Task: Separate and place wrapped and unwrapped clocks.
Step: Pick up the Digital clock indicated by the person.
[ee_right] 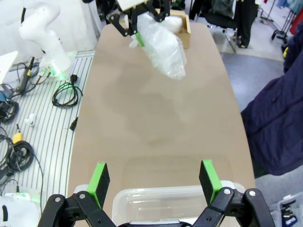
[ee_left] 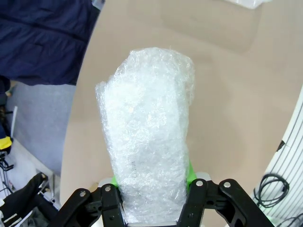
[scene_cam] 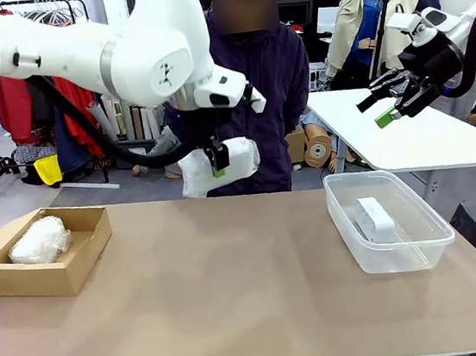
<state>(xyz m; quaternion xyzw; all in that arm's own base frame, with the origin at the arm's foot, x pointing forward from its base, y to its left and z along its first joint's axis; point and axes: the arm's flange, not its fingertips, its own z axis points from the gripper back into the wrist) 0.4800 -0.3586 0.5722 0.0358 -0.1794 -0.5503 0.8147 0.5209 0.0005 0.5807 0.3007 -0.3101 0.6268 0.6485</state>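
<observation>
Left claw (scene_cam: 216, 165) clamped on wrapped clock (scene_cam: 219, 167), bundle hanging above far edge of surface (scene_cam: 236, 300), well right of cardboard box (scene_cam: 52, 253); long axis running straight out from the fingers in wrist view. Second wrapped clock (scene_cam: 40, 240) inside cardboard box. Bare clock (scene_cam: 375, 218) in clear tub (scene_cam: 388, 220), far right of cardboard box. Right claw (scene_cam: 388, 107) spread, empty, above tub. Cardboard box nearer left arm. No legible labels or print.
</observation>
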